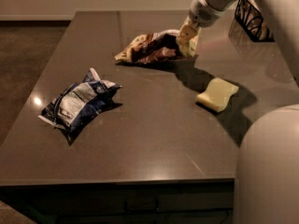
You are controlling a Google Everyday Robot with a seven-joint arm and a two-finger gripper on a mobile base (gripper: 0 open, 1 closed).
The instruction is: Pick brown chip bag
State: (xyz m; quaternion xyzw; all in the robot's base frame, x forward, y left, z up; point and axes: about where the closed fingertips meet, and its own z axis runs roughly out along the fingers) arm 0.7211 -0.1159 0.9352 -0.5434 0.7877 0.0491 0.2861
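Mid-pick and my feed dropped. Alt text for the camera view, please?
The gripper is down at the right end of the brown chip bag, toward the far side of a dark table. A blue-and-white chip bag lies nearer on the left and a pale yellow sponge on the right, both apart from it.
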